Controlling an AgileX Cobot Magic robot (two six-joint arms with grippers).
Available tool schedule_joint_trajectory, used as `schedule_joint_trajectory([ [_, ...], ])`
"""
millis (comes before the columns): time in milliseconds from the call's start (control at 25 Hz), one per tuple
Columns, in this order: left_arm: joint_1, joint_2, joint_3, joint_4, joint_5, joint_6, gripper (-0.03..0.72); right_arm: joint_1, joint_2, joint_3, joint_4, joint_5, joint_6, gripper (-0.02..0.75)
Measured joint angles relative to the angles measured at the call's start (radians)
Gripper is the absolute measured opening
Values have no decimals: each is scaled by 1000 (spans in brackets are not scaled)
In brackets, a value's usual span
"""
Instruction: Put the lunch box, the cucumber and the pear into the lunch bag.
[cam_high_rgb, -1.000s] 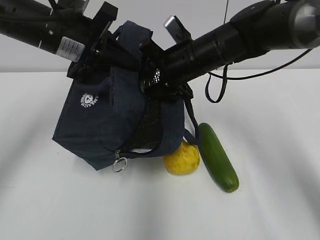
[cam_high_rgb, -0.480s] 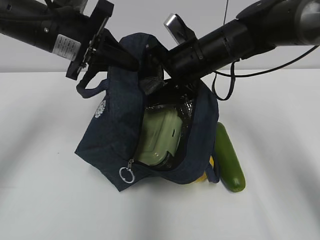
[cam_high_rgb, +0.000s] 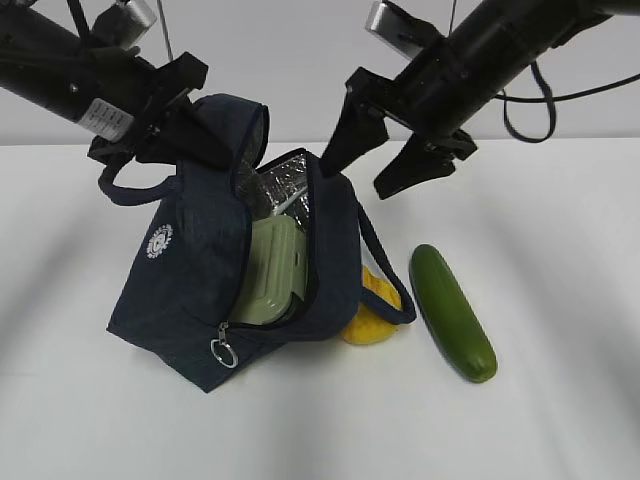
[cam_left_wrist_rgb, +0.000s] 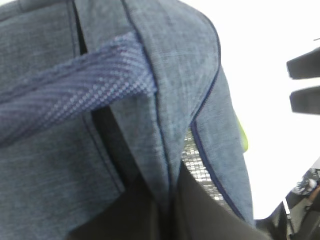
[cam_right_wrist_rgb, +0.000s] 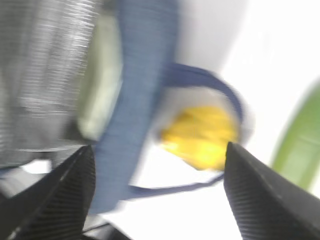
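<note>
R gripper (cam_high_rgb: 382, 165) wide open, empty, hovers above; wrinkled yellow pear (cam_high_rgb: 372, 318) directly below, beside dark navy fabric lunch bag (cam_high_rgb: 200, 290). L gripper (cam_high_rgb: 185, 125) pinched on bag rim.

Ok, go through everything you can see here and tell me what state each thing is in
lunch bag: unzipped, mouth held open, tilted on the table.
lunch box: lid on, inside the bag.
pear: on the table, partly behind the bag.
cucumber: lying on the table, outside the bag.
left gripper: shut on the lunch bag's upper edge.
right gripper: open, empty, above the bag.
</note>
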Motion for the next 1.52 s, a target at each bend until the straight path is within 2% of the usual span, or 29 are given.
schedule_joint_trajectory([
  [240,9,0,0,89,-13,-30,-1,0,-44,1,-377,13,180,591],
  [320,11,0,0,118,-13,-35,-1,0,-44,27,-476,14,231,590],
  [400,14,0,0,135,-13,-40,-1,0,-39,67,-524,14,248,589],
  [600,19,0,0,157,-12,-42,-1,0,17,171,-545,14,259,587],
  [880,19,0,0,158,-9,-43,-1,2,114,181,-541,-43,259,585],
  [1080,19,0,0,158,-9,-43,-1,42,126,181,-541,-116,246,585],
  [1520,19,0,0,158,-8,-43,-1,60,135,181,-608,-183,289,584],
])
